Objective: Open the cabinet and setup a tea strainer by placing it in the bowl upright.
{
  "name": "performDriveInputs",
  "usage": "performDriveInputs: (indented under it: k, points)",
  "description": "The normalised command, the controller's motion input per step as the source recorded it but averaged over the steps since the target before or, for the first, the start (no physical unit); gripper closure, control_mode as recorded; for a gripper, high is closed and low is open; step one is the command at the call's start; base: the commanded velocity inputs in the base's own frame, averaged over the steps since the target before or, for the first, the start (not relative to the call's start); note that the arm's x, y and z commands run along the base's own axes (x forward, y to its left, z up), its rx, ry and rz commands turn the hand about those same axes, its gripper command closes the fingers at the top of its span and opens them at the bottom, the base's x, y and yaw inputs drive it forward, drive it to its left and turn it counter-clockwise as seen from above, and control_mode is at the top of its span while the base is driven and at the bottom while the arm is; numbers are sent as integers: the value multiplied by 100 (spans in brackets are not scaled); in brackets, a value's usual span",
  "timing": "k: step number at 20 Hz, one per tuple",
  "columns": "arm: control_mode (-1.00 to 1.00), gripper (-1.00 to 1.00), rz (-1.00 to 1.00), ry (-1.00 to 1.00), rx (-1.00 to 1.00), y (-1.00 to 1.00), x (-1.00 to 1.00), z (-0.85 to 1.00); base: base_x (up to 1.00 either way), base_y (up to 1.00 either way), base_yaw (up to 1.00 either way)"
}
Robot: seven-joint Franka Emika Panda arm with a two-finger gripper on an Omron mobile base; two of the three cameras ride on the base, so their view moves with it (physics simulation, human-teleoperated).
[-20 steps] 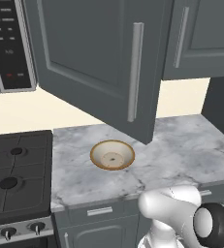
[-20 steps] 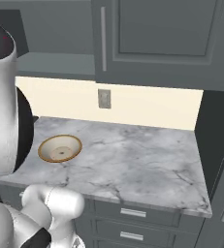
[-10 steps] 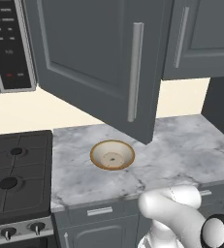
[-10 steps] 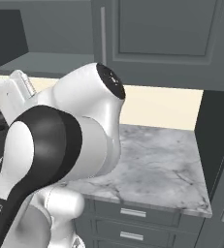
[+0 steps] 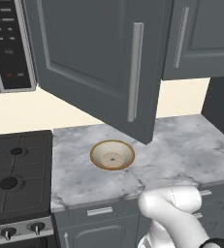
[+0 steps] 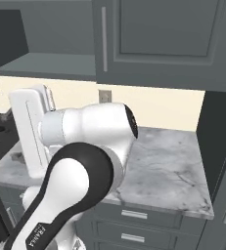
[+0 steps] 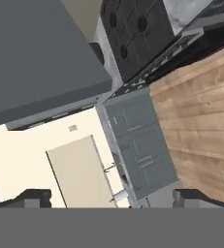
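Note:
The cabinet's (image 5: 94, 63) left door hangs swung open over the counter, its long bar handle (image 5: 135, 72) facing me. In the right base view the open cabinet shows its inner shelf (image 6: 46, 66) beside a closed door (image 6: 158, 39). The bowl (image 5: 112, 155), cream with a tan rim, sits empty on the marble counter under the open door. The tea strainer is out of view. My gripper (image 7: 114, 198) is open, fingertips (image 7: 33, 197) wide apart with nothing between them, looking sideways past the stove and lower drawers. My arm (image 6: 85, 146) rises in front of the counter's left part.
A black stove (image 5: 11, 169) adjoins the counter (image 5: 181, 145) on the left, with a microwave (image 5: 9, 43) above it. Drawer units (image 6: 134, 215) run under the counter. A dark tall unit (image 6: 222, 122) closes off the right end. An outlet (image 6: 103, 96) is on the cream wall.
My arm has swung up and across the right base view, now covering the bowl there. In the left base view its dark elbow joint has dropped almost out of the frame. The cabinet door and bowl have not moved.

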Motion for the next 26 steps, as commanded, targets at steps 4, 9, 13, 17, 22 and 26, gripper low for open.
performDriveInputs:
  k: [4,9,13,17,22,26]
  points:
    - [-100,-100,4,4,11,40,34,7,0,0,0]
    - [-100,-100,9,18,2,31,65,14,0,0,0]
    - [-100,-100,10,11,8,26,36,10,0,0,0]
    - [-100,-100,13,6,3,37,13,1,0,0,0]
    - [-100,-100,12,2,0,61,2,0,0,0,0]
    - [-100,-100,7,1,0,55,25,0,0,0,0]
